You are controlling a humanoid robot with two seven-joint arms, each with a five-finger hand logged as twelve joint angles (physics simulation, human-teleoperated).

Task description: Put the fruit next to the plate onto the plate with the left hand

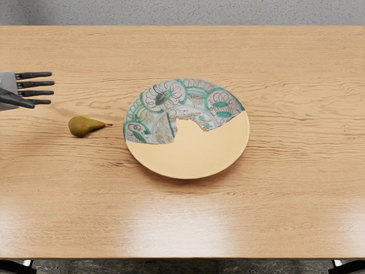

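Looking down at the wooden surface [285, 217], we find our left hand [28, 84] entering at the left edge of the frame, in its upper half. Its fingers [40, 75] are stretched out straight toward the right and a little apart, with the thumb lying below them, and it holds nothing. The pear [84, 126], the fruit we are to move, lies on its side on the surface just below and to the right of the hand, apart from it, its thick end to the left and its thin stem pointing right at the plate [194, 160]. The plate sits around the middle of the frame, near the pear but not touching it, with a bare strip of wood between them. Its upper part carries a green and grey pattern, its lower part is plain tan, and nothing lies on it. We judge that the task is at its start: the reach is the step in hand, and the wide, flat hand suits that, since open fingers can come over the fruit before closing. Because the pear lies flat and is rounded, we expect it could roll or spin if touched off centre, so a grip across the thick body seems safer to us than one near the stem. Our right hand does not show anywhere.
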